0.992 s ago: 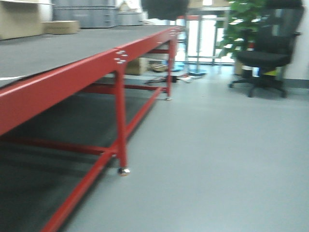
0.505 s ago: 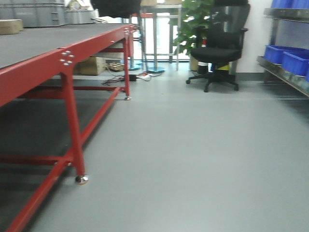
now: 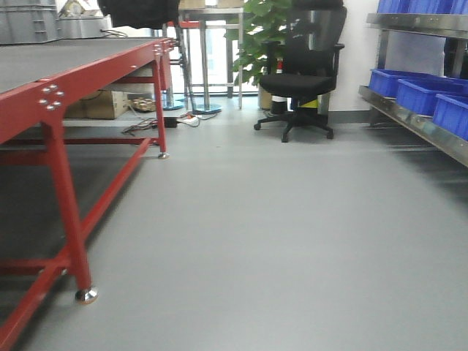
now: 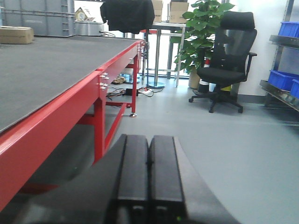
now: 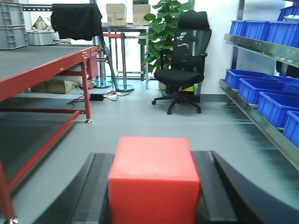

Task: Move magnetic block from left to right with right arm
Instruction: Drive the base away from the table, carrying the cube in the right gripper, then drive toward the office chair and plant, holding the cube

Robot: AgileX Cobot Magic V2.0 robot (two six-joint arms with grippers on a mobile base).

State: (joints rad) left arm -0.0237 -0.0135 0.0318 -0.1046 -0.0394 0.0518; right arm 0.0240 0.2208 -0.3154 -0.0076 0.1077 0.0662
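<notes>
In the right wrist view the magnetic block (image 5: 154, 179), a plain bright-red cube, fills the gap between the two black fingers of my right gripper (image 5: 153, 156), which is shut on it above the grey floor. In the left wrist view my left gripper (image 4: 149, 137) has its two black fingers (image 4: 133, 168) pressed flat together with nothing between them. The front view shows neither gripper nor the block.
A long red-framed table (image 3: 95, 73) with a dark grey top runs along the left, its rim (image 4: 70, 100) close to the left gripper. A black office chair (image 3: 300, 80) and a plant (image 3: 259, 33) stand ahead. Blue bins (image 5: 261, 95) on a metal shelf line the right.
The front view has swung to the right: the red table has slid toward the left edge, the chair has moved toward the middle, and the blue bins have come into view.
</notes>
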